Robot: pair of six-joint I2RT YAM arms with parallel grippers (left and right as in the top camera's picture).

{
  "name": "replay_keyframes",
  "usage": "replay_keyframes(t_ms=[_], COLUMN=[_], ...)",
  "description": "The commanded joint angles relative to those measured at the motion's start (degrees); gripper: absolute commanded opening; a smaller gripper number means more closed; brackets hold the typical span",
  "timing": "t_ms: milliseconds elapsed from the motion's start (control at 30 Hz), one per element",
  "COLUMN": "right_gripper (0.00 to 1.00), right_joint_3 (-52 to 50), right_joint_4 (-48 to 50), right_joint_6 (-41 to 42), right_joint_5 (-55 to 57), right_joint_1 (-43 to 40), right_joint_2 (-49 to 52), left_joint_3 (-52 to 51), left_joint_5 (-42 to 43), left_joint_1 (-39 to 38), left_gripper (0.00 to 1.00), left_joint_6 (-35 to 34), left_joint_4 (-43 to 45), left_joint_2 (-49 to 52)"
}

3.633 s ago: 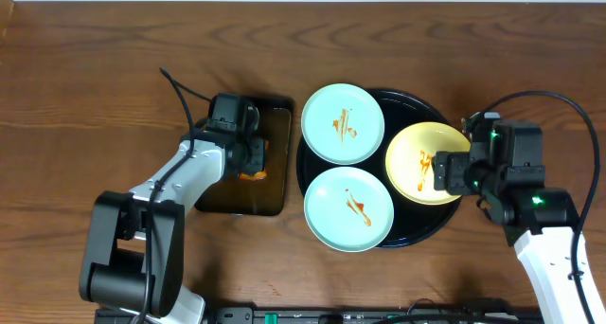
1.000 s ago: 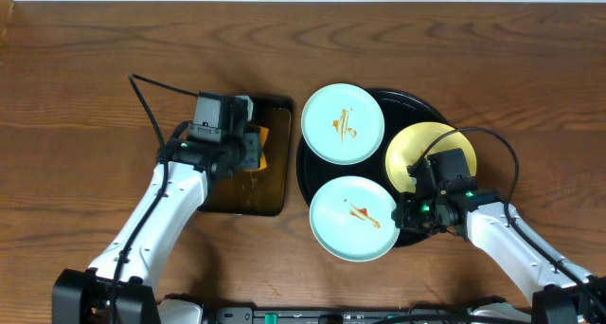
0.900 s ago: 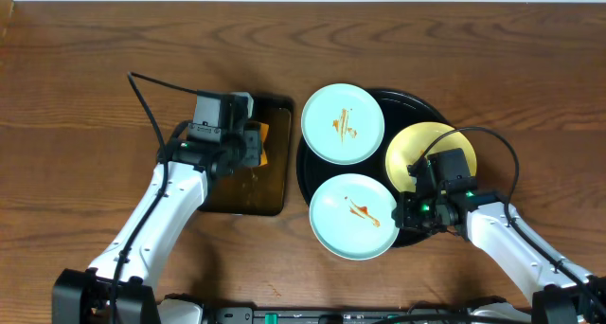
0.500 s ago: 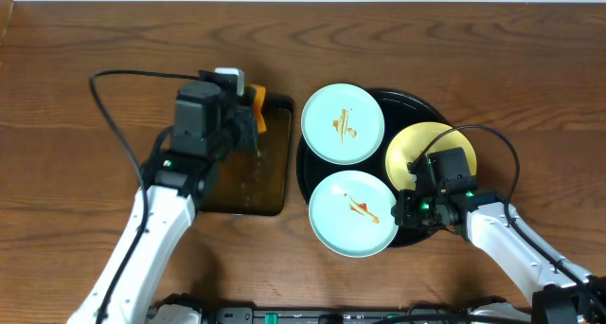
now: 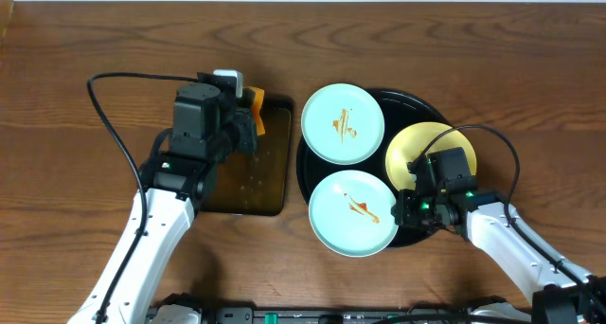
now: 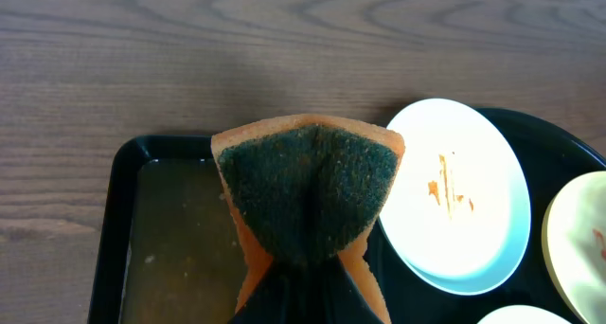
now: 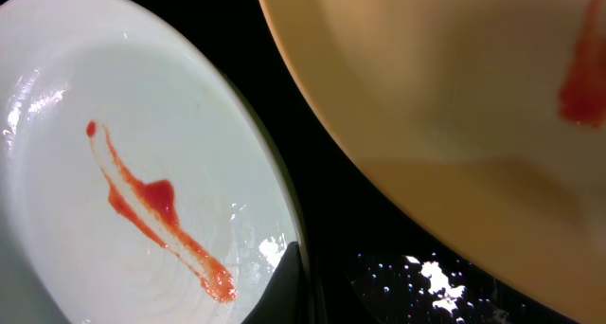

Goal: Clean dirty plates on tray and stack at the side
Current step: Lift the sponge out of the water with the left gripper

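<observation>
Three sauce-streaked plates lie on the round black tray [image 5: 417, 104]: a mint one at the back [image 5: 343, 123], a mint one in front [image 5: 353, 213] and a yellow one [image 5: 426, 149] on the right. My right gripper [image 5: 400, 215] is shut on the front mint plate's right rim; the right wrist view shows a dark finger [image 7: 287, 288] lying over that rim [image 7: 280, 206], beside the yellow plate [image 7: 454, 78]. My left gripper [image 6: 308, 284] is shut on an orange sponge [image 6: 308, 187] with a dark green scrub face, held above the rectangular tray [image 5: 244, 168].
The rectangular dark tray [image 6: 175, 234] holds shallow murky water, left of the round tray. A black cable [image 5: 114, 87] loops from the left arm over the wooden table [image 5: 95, 40]. The back mint plate [image 6: 454, 210] overhangs the round tray's left rim.
My left gripper has lifted the sponge out of the rectangular tray. The right arm has moved down from the yellow plate to the front mint plate, and the plates have stayed roughly in place.
</observation>
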Motion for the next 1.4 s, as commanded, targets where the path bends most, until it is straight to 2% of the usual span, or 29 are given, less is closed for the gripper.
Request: replay_keyframes(t_ms=[0, 233, 567, 967, 1267, 1367], right_gripper=[0.01, 0.01, 0.01, 0.01, 0.01, 0.01], right_joint_3=[-0.3, -0.3, -0.3, -0.3, -0.3, -0.3], right_joint_4=[0.2, 0.2, 0.2, 0.2, 0.2, 0.1], right_joint_6=[0.3, 0.3, 0.3, 0.3, 0.3, 0.3], right_joint_5=[-0.3, -0.3, -0.3, -0.3, -0.3, -0.3], right_joint_1=[0.4, 0.4, 0.4, 0.4, 0.4, 0.4], right_joint_2=[0.1, 0.1, 0.1, 0.1, 0.1, 0.1], left_joint_3=[0.5, 0.4, -0.3, -0.3, -0.3, -0.3], left_joint_5=[-0.7, -0.5, -0.3, -0.1, 0.0, 4.2], left_joint_1=[0.0, 0.0, -2.6, -9.6, -9.9, -9.9], left_gripper=[0.08, 0.07, 0.07, 0.07, 0.07, 0.08], left_joint_6=[-0.3, -0.4, -10.8, -11.3, -13.2, -13.4], left_joint_4=[0.2, 0.1, -3.6, -4.0, -3.9, -3.4], left_joint_2=[0.2, 0.2, 7.4, 20.1, 21.6, 21.6])
